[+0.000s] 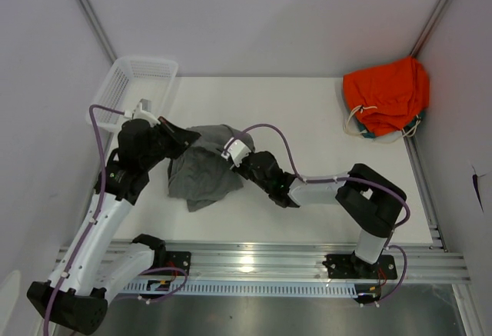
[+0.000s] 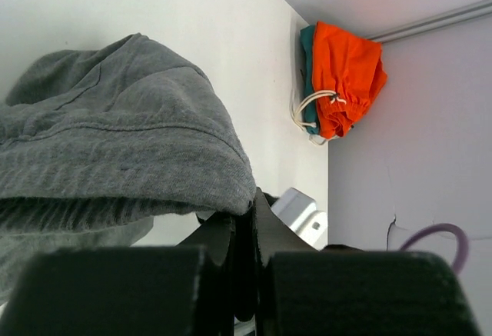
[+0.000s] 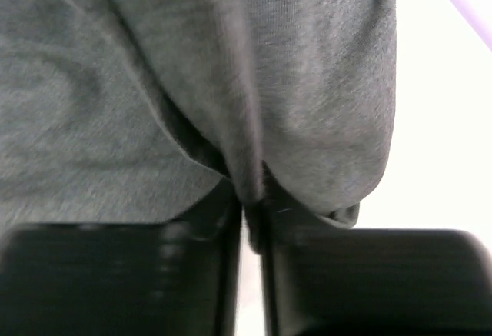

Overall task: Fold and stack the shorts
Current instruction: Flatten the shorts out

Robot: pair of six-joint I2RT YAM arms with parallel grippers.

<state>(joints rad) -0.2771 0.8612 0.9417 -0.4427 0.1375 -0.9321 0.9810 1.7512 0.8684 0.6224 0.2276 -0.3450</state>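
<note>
The grey shorts (image 1: 201,171) lie bunched on the white table between the two arms. My left gripper (image 1: 187,141) is at their upper left edge, its jaws shut on the hem of the shorts (image 2: 115,144), which drape down and away from the left gripper (image 2: 257,205). From the right, my right gripper (image 1: 231,151) meets the garment's top right part. In the right wrist view a fold of the shorts (image 3: 115,98) is pinched between the nearly closed fingers of the right gripper (image 3: 252,190). The fabric fills most of that view.
A bright orange garment (image 1: 387,94) with white drawstring sits in the far right corner on a teal piece (image 2: 307,51). A white mesh basket (image 1: 134,82) stands at the far left edge. Grey walls enclose the table (image 1: 307,121) on three sides.
</note>
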